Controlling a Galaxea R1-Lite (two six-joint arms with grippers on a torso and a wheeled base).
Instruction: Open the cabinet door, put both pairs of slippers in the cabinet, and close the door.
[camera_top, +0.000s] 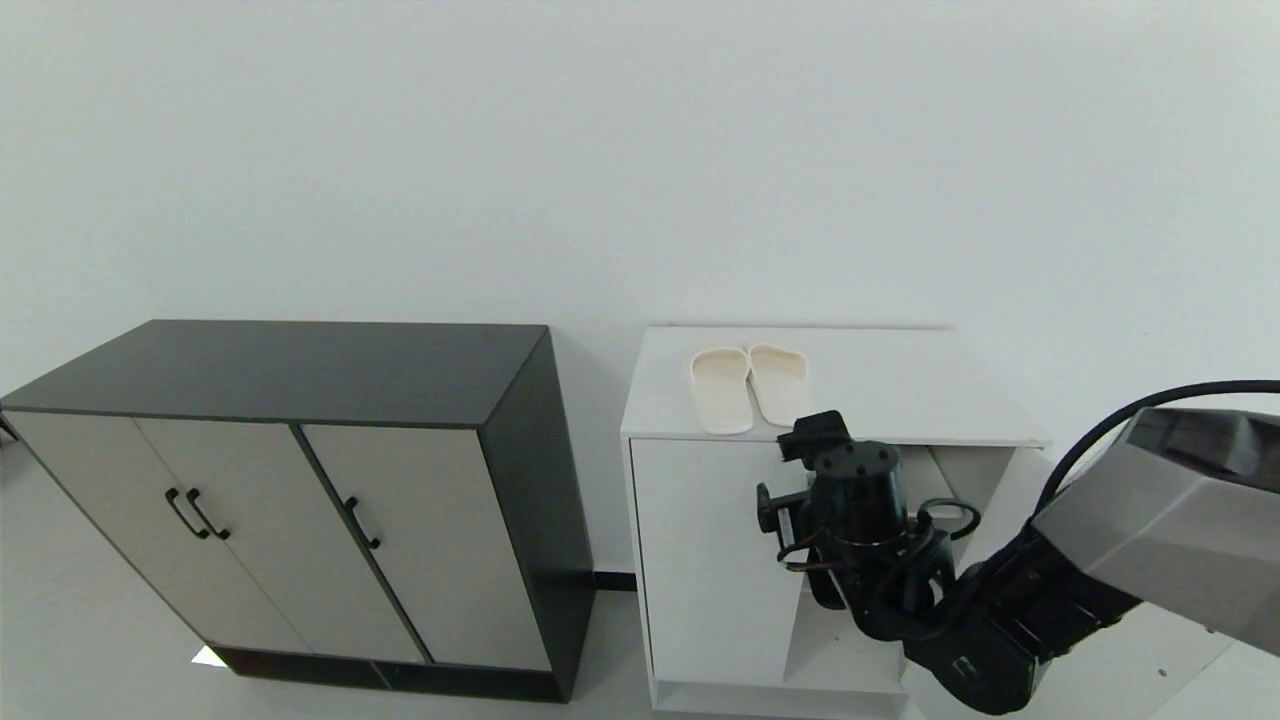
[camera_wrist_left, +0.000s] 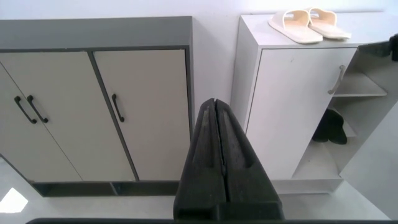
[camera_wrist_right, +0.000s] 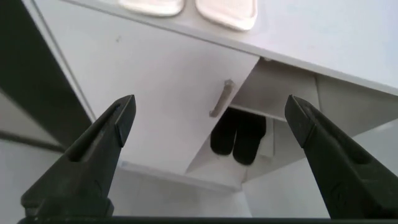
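White cabinet (camera_top: 700, 560) with its right half open, cream slippers (camera_top: 748, 387) paired on top, black slippers (camera_wrist_right: 241, 138) on an inner shelf, right gripper (camera_wrist_right: 210, 104) before the opening with fingers spread wide, left gripper (camera_wrist_left: 216, 102) fingers pressed together, holding nothing.

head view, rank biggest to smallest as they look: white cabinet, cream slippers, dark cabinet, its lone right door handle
1. dark cabinet
2. white cabinet, partly hidden by the right arm
3. cream slippers
4. door handle
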